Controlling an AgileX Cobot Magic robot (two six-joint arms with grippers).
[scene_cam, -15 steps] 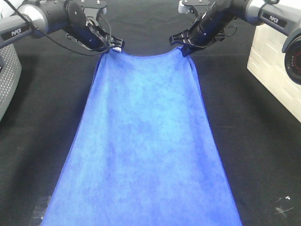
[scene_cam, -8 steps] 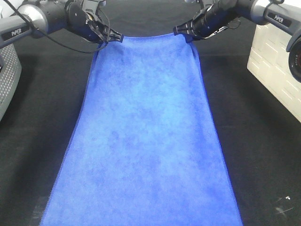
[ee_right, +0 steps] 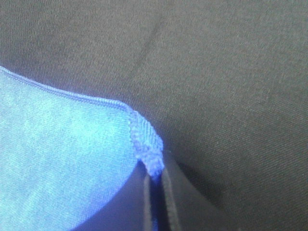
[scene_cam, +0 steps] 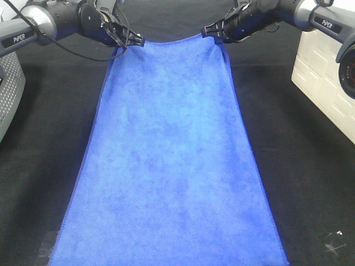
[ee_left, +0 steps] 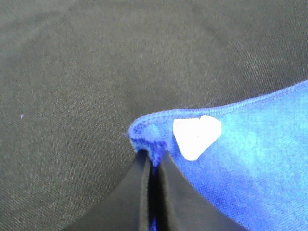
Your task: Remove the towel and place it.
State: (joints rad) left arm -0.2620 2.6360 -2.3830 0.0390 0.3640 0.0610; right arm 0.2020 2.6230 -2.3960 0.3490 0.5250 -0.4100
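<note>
The bright blue towel (scene_cam: 169, 160) lies stretched lengthwise over the black cloth (scene_cam: 44, 138), from the far side to the near edge of the exterior high view. My left gripper (scene_cam: 132, 42) is shut on its far left corner, where a small white tag (ee_left: 195, 134) shows beside the stitched hem (ee_left: 149, 139). My right gripper (scene_cam: 212, 31) is shut on the far right corner (ee_right: 147, 147). Both corners are pinched between closed black fingers (ee_left: 144, 192) and held taut, so the far edge runs nearly straight between the grippers.
A grey perforated object (scene_cam: 8, 88) stands at the left edge. A cream panelled box (scene_cam: 321, 83) stands at the right, with a black round part (scene_cam: 348, 66) in front of it. Black cloth borders the towel on both sides.
Both grippers have moved away toward the far side, pulling the towel's far edge with them. The sagging far edge has drawn out straighter and the towel lies longer.
</note>
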